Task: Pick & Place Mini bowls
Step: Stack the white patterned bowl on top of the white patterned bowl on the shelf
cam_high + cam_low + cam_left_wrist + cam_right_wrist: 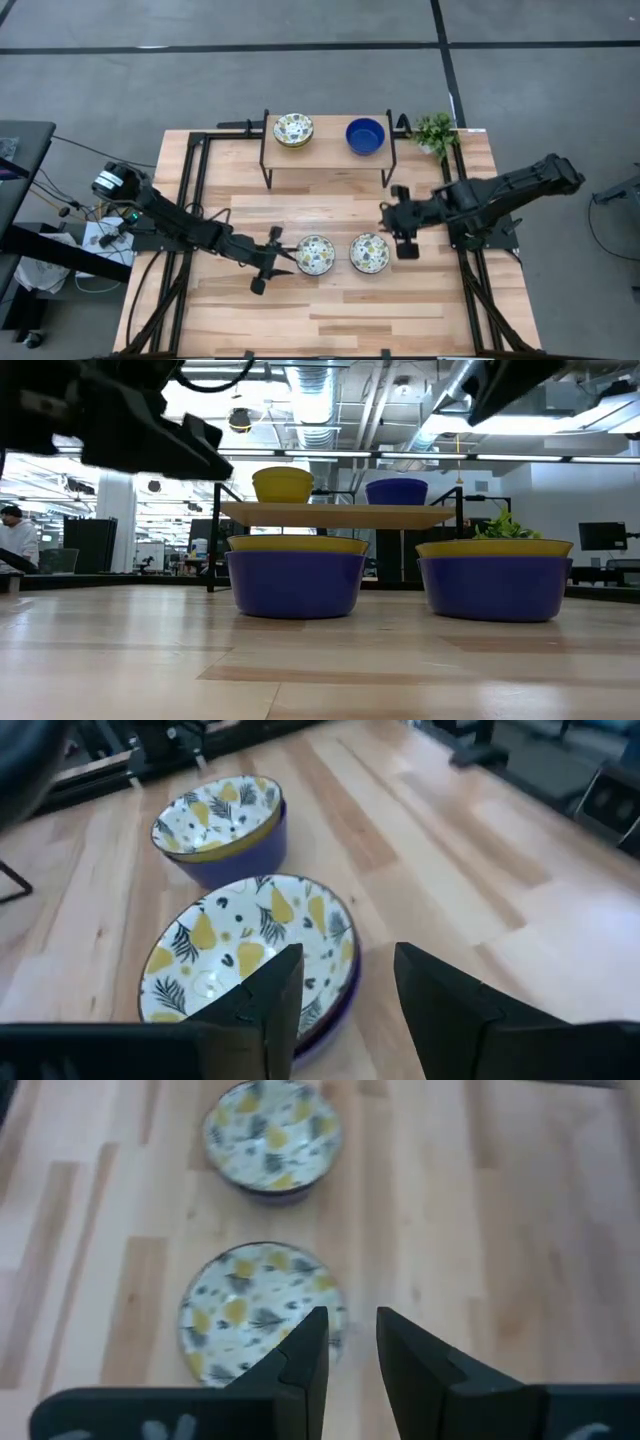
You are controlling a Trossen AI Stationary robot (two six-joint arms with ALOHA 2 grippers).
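Two patterned mini bowls, white inside with yellow-green leaves and yellow outside, rest in separate blue bowls mid-table: the left bowl [315,254] [250,950] and the right bowl [369,253] [260,1315]. A third patterned bowl [293,129] and a solid blue bowl [365,136] stand on a raised wooden shelf [328,150]. My left gripper [278,258] [350,1000] hovers open at the left bowl's left rim. My right gripper [390,222] [352,1345] hangs open above the table just right of the right bowl. In the low view both grippers sit well above the bowls.
A small green potted plant [435,132] stands at the far right corner beside the shelf. Black frame rails [190,200] run along the table's left and right sides. Bare wood [330,315] lies between the bowls and the near edge.
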